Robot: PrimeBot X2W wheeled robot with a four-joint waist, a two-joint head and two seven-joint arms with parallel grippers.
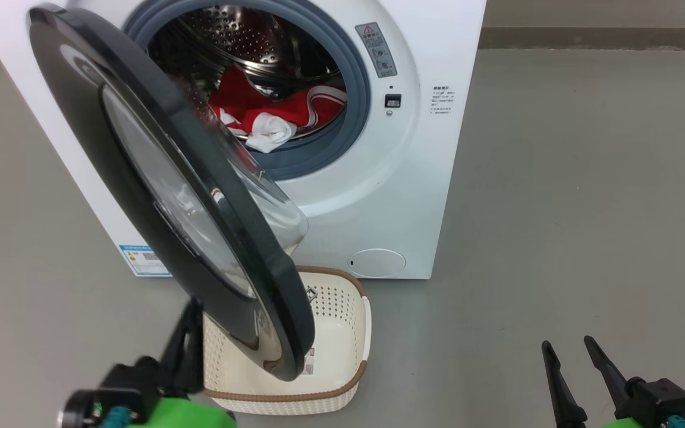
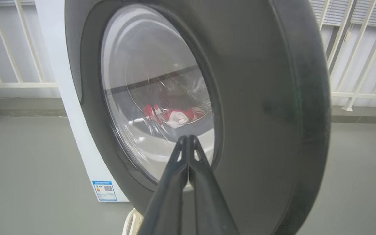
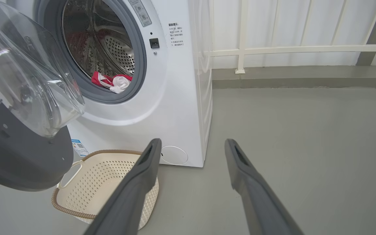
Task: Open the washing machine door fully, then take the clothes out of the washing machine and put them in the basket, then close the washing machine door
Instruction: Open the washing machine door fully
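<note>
Now | left end effector [image 2: 188, 139] pinched closed, empty — perhaps touching washing machine door [image 2: 256, 114] | right end effector [image 3: 192, 142] spread wide, empty

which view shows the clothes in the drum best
Head view: the clothes lie large and unobstructed in the drum. The right wrist view shows them smaller; the left wrist view, blurred through the door glass.

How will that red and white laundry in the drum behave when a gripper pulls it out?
Probably floppy: the clothes lie crumpled in folds at the drum mouth. Likely light, being thin fabric. They may drag as one bundle, since red and white parts look tangled.
</note>
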